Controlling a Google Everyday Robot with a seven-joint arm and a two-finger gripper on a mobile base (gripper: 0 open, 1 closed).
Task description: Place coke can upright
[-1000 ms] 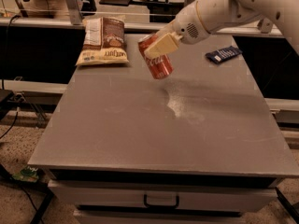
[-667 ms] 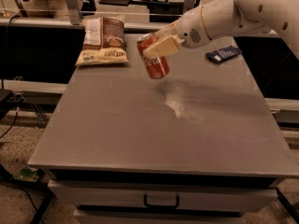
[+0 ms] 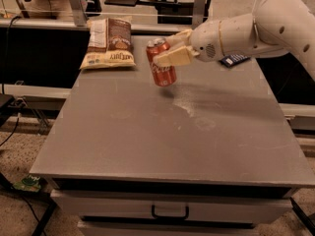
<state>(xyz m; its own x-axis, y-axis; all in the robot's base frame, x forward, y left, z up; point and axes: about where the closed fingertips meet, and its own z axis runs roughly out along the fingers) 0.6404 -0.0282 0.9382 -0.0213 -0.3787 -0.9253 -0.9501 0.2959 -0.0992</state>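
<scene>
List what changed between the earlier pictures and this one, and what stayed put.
The gripper, still shut on the small red aluminium coke can, has turned it from a clear lean to nearly upright and eased it slightly left and down over the grey table. The white arm now reaches in flatter. Nothing was let go. The brown-and-cream chip bag and flat dark blue packet have not moved.

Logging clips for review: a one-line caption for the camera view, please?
Gripper grips the coke can, slightly tilted, over the table, right of the chip bag; packet lies behind the arm.

Rounded white arm (image 3: pixel 246 33) bears cream pincer (image 3: pixel 164 48) above table (image 3: pixel 147 132).
</scene>
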